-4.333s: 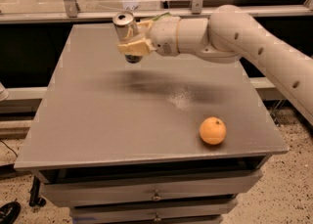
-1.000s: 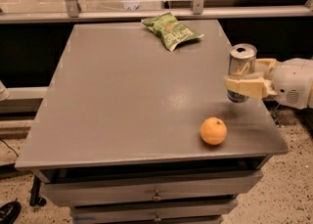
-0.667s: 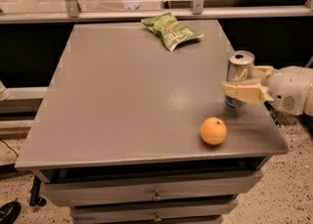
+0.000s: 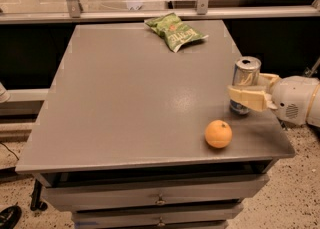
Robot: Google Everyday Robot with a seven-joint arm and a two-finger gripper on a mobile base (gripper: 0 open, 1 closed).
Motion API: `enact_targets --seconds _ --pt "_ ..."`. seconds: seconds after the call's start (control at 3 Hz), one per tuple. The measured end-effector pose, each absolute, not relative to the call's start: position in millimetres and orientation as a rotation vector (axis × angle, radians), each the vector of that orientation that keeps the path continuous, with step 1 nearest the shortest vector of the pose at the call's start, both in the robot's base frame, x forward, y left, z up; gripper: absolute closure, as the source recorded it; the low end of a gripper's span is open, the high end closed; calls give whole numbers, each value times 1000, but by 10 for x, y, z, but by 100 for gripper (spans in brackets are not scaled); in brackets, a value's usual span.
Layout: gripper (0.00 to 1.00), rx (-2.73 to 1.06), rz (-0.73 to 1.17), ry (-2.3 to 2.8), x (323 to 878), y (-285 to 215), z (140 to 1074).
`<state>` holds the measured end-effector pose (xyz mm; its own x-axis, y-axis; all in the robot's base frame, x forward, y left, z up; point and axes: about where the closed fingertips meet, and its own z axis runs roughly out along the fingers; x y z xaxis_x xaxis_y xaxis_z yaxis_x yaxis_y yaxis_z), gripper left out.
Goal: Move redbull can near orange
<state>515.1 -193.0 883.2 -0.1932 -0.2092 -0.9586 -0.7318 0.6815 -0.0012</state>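
The redbull can (image 4: 246, 73) stands upright near the right edge of the grey table (image 4: 125, 98), its base on or just above the top. My gripper (image 4: 245, 87) reaches in from the right and is opening around the can's middle, with one cream finger (image 4: 248, 98) across its front. The orange (image 4: 218, 133) lies on the table just in front and to the left of the can, a short gap away from it.
A green chip bag (image 4: 175, 31) lies at the back of the table. The table's right edge and front edge are close to the can and the orange. A metal rail and glass panel run behind the table.
The arm carried the can from the back left of the table to the right side, then lowered it toward the table top beside the orange. The orange has not moved.
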Motion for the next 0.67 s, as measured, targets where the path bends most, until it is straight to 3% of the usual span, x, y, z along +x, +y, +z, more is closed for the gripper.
enact_targets --seconds 0.33,0.67 --pt "13 -734 574 1757 5155 -1921 8795" --pt "0 -715 580 1770 5141 -1916 8763"
